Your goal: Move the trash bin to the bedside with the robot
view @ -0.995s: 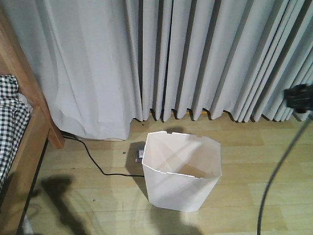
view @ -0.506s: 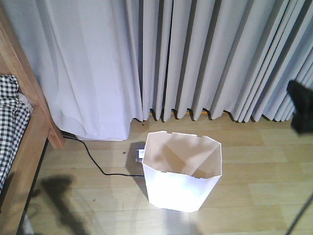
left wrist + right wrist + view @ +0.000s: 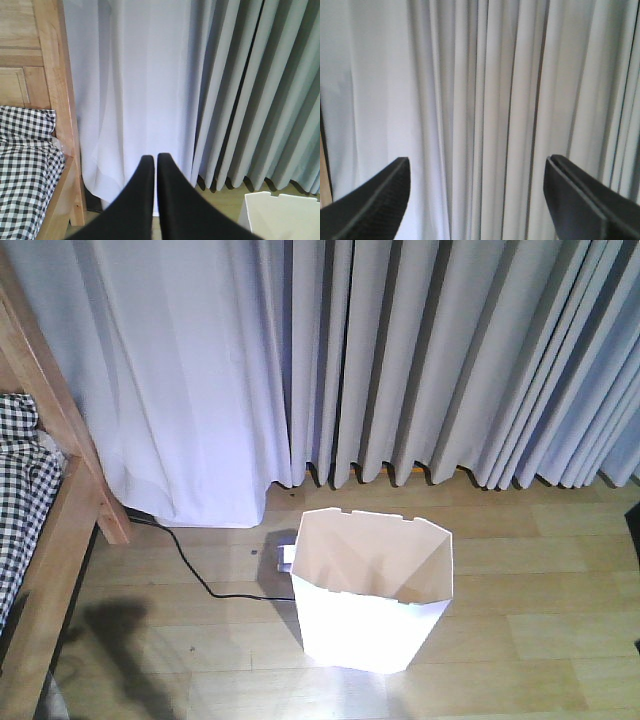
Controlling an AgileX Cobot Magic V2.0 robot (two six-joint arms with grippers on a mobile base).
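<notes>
Left hand: two black fingers pressed together, tips nearly touching, nothing between them; aimed at the curtain, with the bed at its left and a corner of the bin at lower right of its view.
Right hand: black fingers spread wide apart, empty; only curtain folds ahead of it.

Curtain: pale grey-white, pleated, floor-length, spanning the whole back of the front view; a broad flat panel at left, tight folds to the right.

Floor: light wood planks.

Bed: at the left edge of the front view; light-brown wooden post and side rail, panelled wooden end board visible in the left wrist view.

Bedding: black-and-white small-check gingham, rumpled, lying inside the rail.

Trash bin: white plastic, angular many-sided rim with small notches, cream inside, tapering to a narrower base; upright on the floor in front of the curtain, well apart from the bed, untouched by either hand.

Power cord: black, running along the floor from near the bed post toward the bin.

Small grey-white object: on the floor, just beside the bin's left rear; type cannot be told.
</notes>
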